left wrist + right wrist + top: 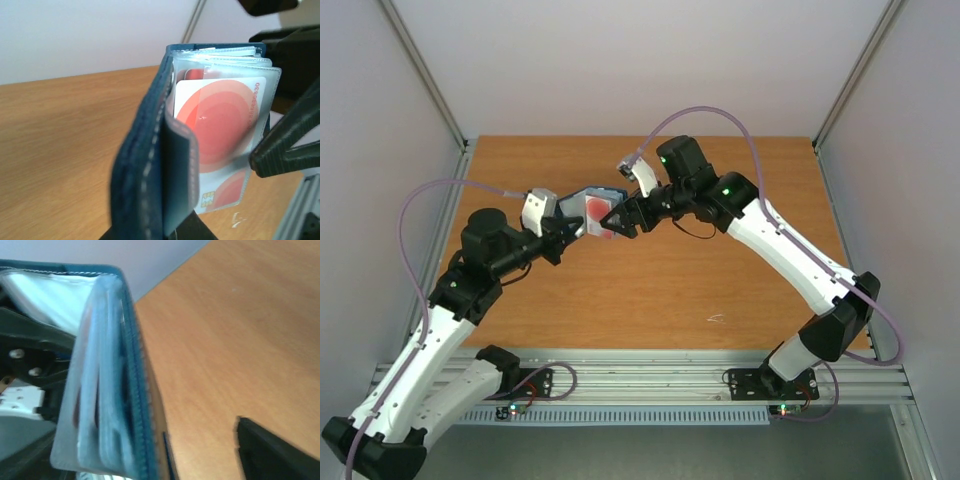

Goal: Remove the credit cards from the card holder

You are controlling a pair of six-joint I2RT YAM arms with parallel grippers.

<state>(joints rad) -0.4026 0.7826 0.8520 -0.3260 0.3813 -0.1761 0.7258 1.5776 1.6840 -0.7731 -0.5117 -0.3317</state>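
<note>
Left end effector [570, 229] clamps card holder [140, 165] | right end effector [617, 222] released | chip [206, 200]: left-wrist only

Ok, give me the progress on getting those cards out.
Done: the left hand holds the card holder open above the table. In hand: the open right hand is at the pale red-circle card, still in its clear pocket. Left: every card; none shows on the table.

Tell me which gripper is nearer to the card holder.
Left. The left gripper is clamped shut on the card holder, so it is touching it. The right gripper stands open on the opposite side, its fingers close beside the clear pockets but not gripping.
</note>
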